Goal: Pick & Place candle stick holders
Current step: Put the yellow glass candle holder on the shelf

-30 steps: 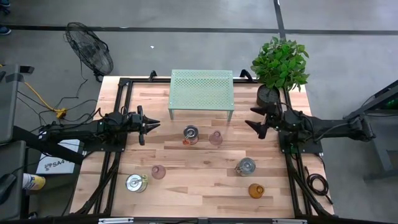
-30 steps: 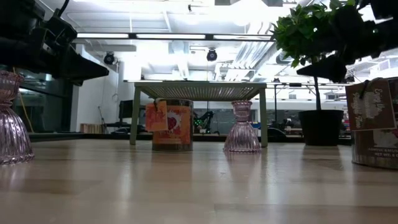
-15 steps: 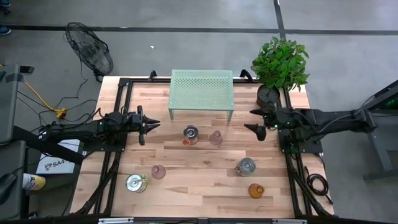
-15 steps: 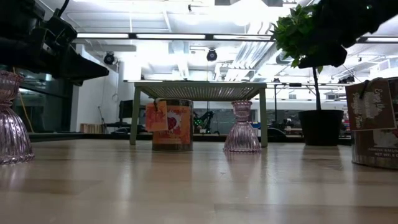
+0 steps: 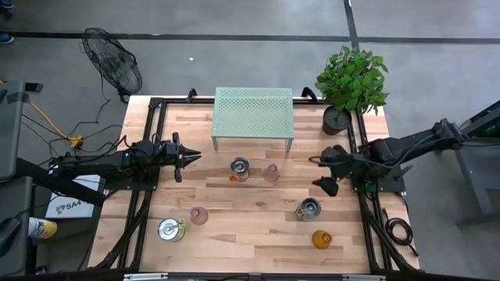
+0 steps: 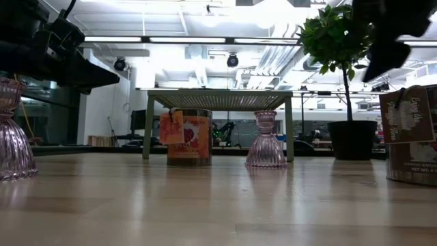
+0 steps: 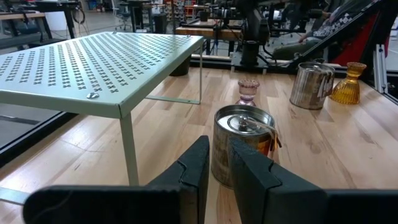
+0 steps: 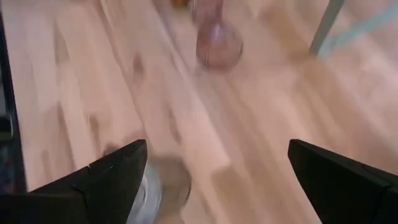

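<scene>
— So, from above, what are we seeing on the table?
— We are seeing the left gripper [image 5: 194,157] waiting by the mint-green stand [image 5: 252,117], fingers nearly together, holding nothing. The right gripper [image 5: 321,172] is hanging with jaws wide apart just above a silver holder [image 5: 308,208]. Another silver holder [image 5: 239,166] and a pink glass holder [image 5: 270,172] are sitting in front of the stand; the amber holder [image 5: 320,239], a second pink one [image 5: 199,215] and a third silver one [image 5: 170,229] are lying nearer the front edge.
— And at table height?
— We are looking at a pink holder [image 6: 265,141] in front of the stand, beside a labelled silver one [image 6: 188,137].
— The left wrist?
— We are facing the silver holder [image 7: 242,144] just past the nearly closed fingers [image 7: 255,180].
— The right wrist?
— We are getting blur: spread fingers [image 8: 115,171] over wood, a pink holder [image 8: 217,45] beyond.
</scene>
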`<state>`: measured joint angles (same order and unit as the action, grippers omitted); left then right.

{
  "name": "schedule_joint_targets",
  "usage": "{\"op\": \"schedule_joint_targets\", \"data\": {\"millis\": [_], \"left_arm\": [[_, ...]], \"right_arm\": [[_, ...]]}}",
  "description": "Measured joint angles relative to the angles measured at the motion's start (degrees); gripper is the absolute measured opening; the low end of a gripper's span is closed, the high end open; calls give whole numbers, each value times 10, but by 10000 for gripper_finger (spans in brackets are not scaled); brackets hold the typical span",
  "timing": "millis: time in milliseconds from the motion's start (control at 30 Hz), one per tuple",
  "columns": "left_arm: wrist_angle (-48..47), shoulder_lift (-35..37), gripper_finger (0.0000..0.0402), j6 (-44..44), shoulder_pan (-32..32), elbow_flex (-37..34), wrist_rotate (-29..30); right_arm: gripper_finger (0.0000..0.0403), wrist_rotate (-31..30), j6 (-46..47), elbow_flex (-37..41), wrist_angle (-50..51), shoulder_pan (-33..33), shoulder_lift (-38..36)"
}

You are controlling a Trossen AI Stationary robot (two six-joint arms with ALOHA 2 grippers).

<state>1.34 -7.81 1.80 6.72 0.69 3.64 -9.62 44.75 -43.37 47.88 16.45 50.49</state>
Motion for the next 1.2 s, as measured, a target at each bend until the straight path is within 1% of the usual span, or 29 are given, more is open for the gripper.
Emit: {"op": "schedule_joint_targets", "data": {"millis": [67,267,467,567,733,867,967,1100,1200], "left_arm": [[0,0,58,0,0,0,0],[0,0,58,0,0,0,0],[0,0,58,0,0,0,0],[0,0,58,0,0,0,0],[0,0,58,0,0,0,0],[0,0,58,0,0,0,0],[0,0,58,0,0,0,0],[0,0,58,0,0,0,0],[0,0,58,0,0,0,0]], "right_arm": [[386,32,28,-1,19,5,9],[386,162,111,-1,61,6,25],[386,224,134,-1,86,6,25],[386,234,138,-1,90,6,25],[386,236,172,-1,89,6,25],[386,262,135,-1,89,6,25],[386,265,134,-1,89,6,25],[386,253,141,-1,83,30,32],[386,252,175,-1,82,59,49]]}}
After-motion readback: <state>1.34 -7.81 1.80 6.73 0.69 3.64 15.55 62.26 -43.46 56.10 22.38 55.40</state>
